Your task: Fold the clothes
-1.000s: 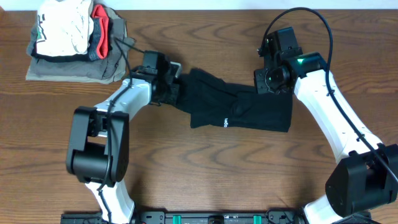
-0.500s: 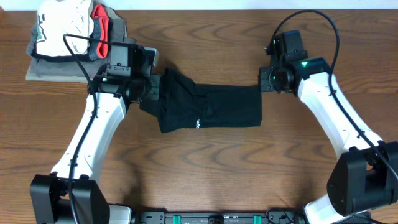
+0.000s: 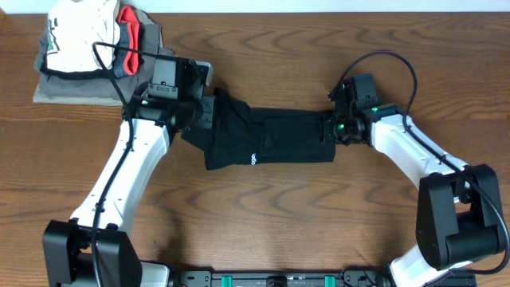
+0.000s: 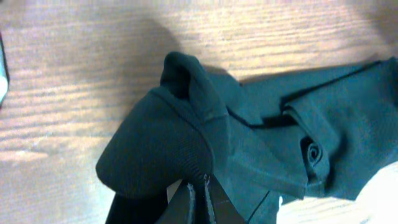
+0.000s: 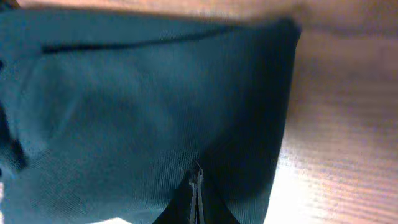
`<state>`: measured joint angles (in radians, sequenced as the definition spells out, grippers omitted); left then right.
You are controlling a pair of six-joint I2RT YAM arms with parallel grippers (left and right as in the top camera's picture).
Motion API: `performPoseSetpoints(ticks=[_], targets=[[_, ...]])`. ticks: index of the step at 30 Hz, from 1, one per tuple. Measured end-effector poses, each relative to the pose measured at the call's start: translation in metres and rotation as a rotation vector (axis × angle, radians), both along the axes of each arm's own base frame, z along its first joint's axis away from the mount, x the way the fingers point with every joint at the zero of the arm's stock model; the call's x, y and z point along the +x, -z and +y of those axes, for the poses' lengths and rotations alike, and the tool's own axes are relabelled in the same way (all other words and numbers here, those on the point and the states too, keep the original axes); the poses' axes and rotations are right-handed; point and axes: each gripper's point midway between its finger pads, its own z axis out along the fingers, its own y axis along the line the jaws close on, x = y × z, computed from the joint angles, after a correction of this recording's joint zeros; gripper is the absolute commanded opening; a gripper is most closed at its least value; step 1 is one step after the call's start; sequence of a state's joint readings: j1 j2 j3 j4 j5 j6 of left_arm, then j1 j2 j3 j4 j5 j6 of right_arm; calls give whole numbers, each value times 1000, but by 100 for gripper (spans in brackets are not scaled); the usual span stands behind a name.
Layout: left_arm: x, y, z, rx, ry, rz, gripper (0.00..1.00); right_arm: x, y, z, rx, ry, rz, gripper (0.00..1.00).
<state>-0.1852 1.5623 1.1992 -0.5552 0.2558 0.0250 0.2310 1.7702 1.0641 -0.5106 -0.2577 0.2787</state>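
The clothes (image 3: 271, 143), a black T-shirt with a small white logo (image 3: 253, 158), lie in a wide band across the middle of the table. My left gripper (image 3: 203, 112) is at the bunched left end. In the left wrist view it (image 4: 200, 185) is shut on a ribbed hem of the shirt (image 4: 261, 137), which humps up over the tips. At the right end, my right gripper (image 3: 328, 129) has its fingers shut together. Its tips (image 5: 196, 174) rest on flat black fabric (image 5: 137, 106) near the edge, with nothing seen between them.
A pile of other garments (image 3: 96, 56) sits at the far left corner: white with dark print and red on top of folded grey-olive. A black cable (image 3: 111, 56) loops over it. Bare wood table (image 3: 279, 223) lies in front of the shirt.
The left gripper lifted its end of the shirt, pulling the shirt leftward. The right gripper shut, then moved down and left onto the shirt's right edge.
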Motion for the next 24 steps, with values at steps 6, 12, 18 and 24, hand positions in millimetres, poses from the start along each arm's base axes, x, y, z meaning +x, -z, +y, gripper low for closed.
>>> performPoseSetpoints(ticks=[6,12,18,24], targets=[[3,-6,-18,-21,19,-33,6,-13,18,-7,-30,18,33,1],[-1,-13,-58,-40,108,-75,6,-8,29,-5,-17,22,32,1],[-4,-33,-114,-92,221,-188,6,5,33,4,42,15,29,1],[-22,-52,-172,-147,354,-280,6,9,35,10,84,8,36,1]])
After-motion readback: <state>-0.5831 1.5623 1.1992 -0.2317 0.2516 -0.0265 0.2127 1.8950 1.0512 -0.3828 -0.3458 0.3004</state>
